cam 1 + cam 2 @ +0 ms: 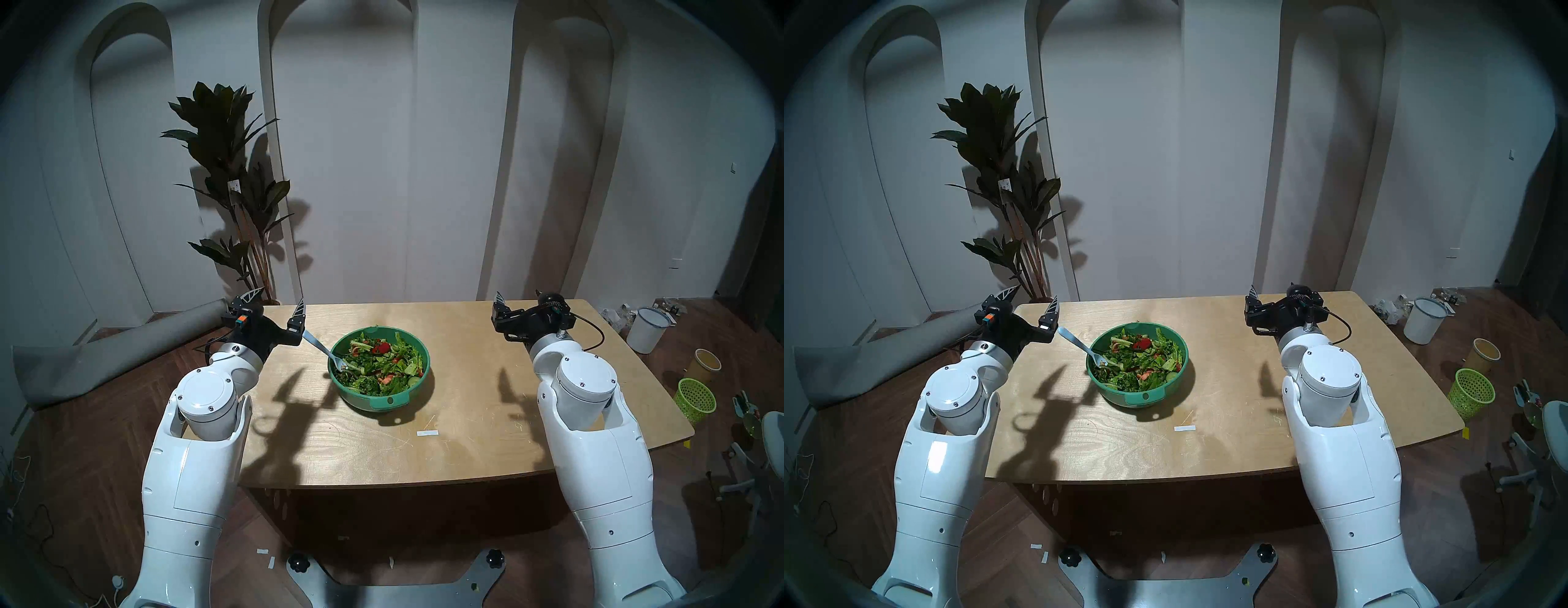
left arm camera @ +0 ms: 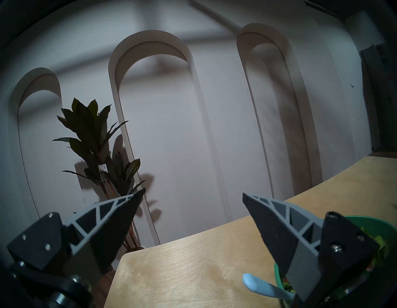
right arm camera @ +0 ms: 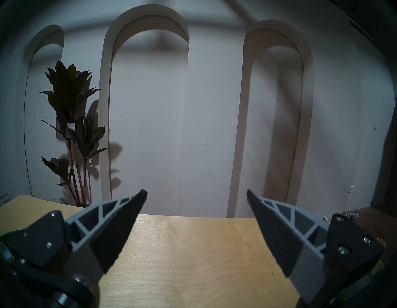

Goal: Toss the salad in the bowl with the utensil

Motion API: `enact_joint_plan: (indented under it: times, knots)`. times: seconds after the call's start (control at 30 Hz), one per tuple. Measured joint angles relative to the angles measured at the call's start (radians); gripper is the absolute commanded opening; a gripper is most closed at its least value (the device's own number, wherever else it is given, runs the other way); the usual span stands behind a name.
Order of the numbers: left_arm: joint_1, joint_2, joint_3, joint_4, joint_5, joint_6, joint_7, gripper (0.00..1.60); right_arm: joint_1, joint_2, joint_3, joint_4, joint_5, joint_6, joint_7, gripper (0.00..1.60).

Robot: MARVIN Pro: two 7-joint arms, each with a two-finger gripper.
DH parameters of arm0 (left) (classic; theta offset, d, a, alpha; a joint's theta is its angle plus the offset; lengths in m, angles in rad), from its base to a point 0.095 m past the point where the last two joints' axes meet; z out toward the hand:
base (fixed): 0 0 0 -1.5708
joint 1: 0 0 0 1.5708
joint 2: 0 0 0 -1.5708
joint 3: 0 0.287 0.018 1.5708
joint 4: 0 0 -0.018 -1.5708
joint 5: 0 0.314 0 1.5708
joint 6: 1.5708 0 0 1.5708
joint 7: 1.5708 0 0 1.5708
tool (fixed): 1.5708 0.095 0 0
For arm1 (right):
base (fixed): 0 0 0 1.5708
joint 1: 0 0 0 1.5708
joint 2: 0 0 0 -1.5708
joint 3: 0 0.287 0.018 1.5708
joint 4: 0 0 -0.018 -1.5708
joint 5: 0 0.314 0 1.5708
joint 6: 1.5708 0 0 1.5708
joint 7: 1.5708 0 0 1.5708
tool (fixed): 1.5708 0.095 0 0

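The green bowl (image 1: 384, 401) with its teal tab handle stands mid-table and holds the salad (image 1: 382, 361) of green leaves, red pieces and cucumber slices. The fork (image 1: 324, 347) leans on the bowl's left rim, tines in the salad, pale blue handle pointing out toward my left gripper (image 1: 278, 302). That gripper is open and empty, raised just left of the handle end. The left wrist view shows the left gripper (image 2: 193, 192), the fork handle (image 2: 257, 287) and the bowl rim (image 2: 365, 221). My right gripper (image 1: 519, 297) is open and empty at the table's far right, also seen in its wrist view (image 3: 196, 191).
The wooden table (image 1: 382, 458) carries a small white tape strip (image 1: 426, 433). A potted plant (image 1: 237, 170) stands behind the far left corner, a rolled grey mat (image 1: 106, 352) lies left. On the floor at right are a white bucket (image 1: 649, 329), a yellow cup (image 1: 706, 363) and a lime mesh basket (image 1: 695, 399).
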Motion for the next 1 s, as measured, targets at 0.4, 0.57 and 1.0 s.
enact_joint_plan:
  times: [0.4, 0.57, 1.0]
  knots:
    - [0.000, 0.003, -0.001, -0.002, -0.002, -0.003, -0.003, 1.60, 0.000, 0.000, 0.003, -0.001, -0.002, 0.000, -0.003, 1.60]
    - [0.000, 0.004, -0.001, -0.003, -0.001, -0.004, 0.000, 1.60, 0.000, -0.001, 0.004, -0.001, 0.000, 0.000, 0.000, 1.60]
    - [0.000, 0.006, 0.000, -0.003, 0.000, -0.004, 0.009, 1.60, 0.000, -0.001, 0.005, -0.001, 0.002, 0.000, 0.007, 1.60]
